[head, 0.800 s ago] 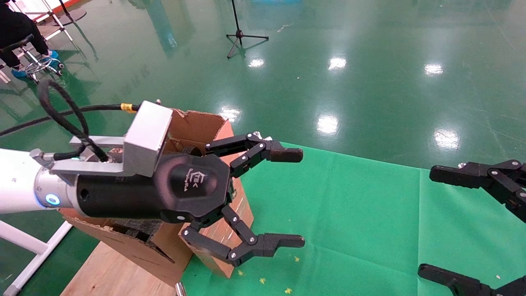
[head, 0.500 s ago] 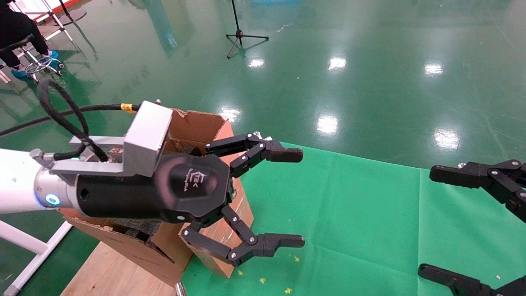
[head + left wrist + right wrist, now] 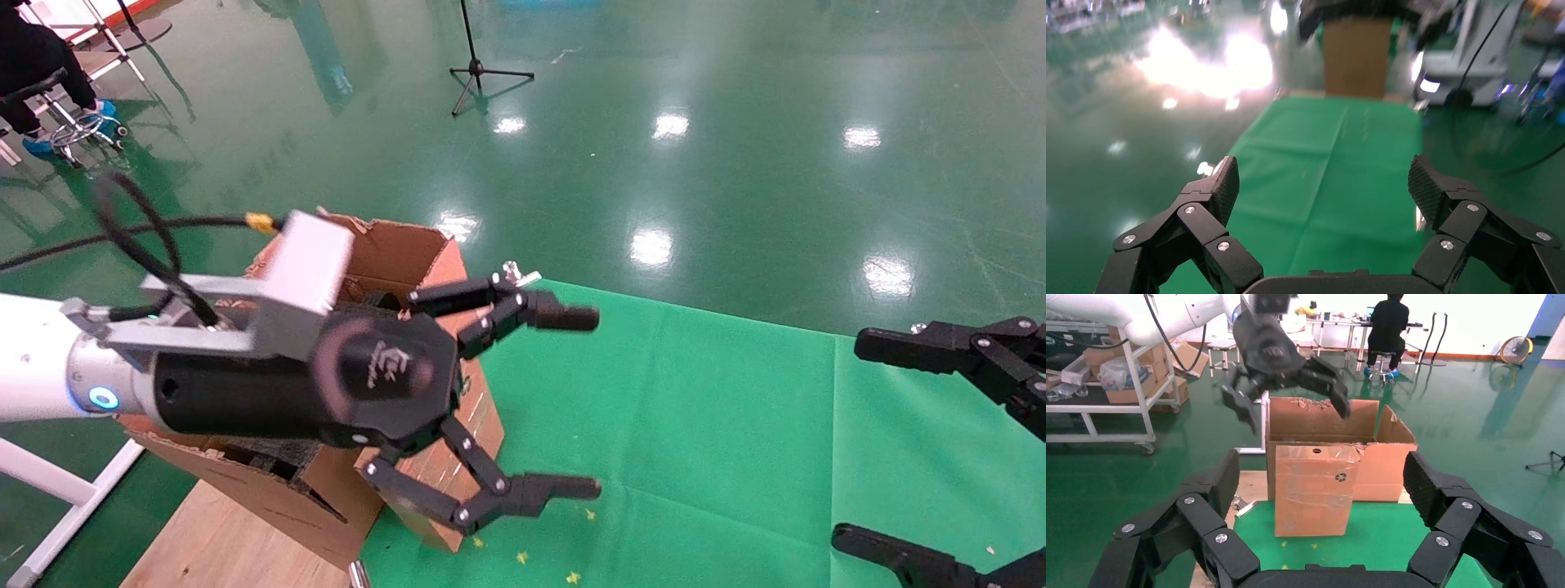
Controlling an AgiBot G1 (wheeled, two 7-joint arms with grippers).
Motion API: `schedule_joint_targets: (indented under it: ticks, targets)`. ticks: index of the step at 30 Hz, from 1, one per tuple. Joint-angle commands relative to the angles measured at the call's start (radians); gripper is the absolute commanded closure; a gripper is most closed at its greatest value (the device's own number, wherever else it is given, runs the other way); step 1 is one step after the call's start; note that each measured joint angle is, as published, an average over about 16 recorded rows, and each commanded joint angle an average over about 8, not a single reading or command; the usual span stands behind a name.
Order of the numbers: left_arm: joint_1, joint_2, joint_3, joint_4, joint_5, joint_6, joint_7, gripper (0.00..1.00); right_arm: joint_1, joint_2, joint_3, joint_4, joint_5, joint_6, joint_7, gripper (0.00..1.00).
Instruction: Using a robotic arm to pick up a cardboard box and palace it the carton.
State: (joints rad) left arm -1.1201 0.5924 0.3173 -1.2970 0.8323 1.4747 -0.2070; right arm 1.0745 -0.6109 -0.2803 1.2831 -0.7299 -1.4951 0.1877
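Left hand (image 3: 584,403) hangs in the air above the green surface (image 3: 695,425), just in front of the carton (image 3: 392,253); fingers spread wide, nothing between them. Its white arm (image 3: 33,359) enters from the left edge of the head view.

Box (image 3: 1313,489) stands upright on the surface, against the carton's front wall, tape strips and recycling mark facing the right wrist camera. Left hand (image 3: 1291,386) is above the box, not touching it.

Carton flaps stand open.

Right hand (image 3: 850,441) sits at the right edge, fingers wide apart, empty.
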Motion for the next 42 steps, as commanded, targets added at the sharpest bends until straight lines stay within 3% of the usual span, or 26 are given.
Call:
schedule_joint_targets:
  ticks: [1, 16, 25, 42]
  targets:
    - [-0.016, -0.006, 0.012, -0.007, 0.040, -0.008, -0.011, 0.00, 0.000, 0.000, 0.000, 0.000, 0.000, 0.000, 0.000, 1.00]
    - [-0.075, -0.031, 0.042, -0.001, 0.175, -0.081, -0.063, 0.00, 0.000, 0.000, -0.001, -0.001, 0.001, 0.000, -0.001, 1.00]
    - [-0.212, -0.047, 0.142, -0.055, 0.495, -0.182, -0.350, 0.00, 0.000, 0.000, -0.001, -0.001, 0.001, 0.000, -0.001, 1.00]
    - [-0.546, 0.062, 0.299, -0.055, 0.853, 0.021, -0.877, 0.00, 0.001, 0.001, -0.002, -0.002, 0.002, 0.001, -0.002, 1.00]
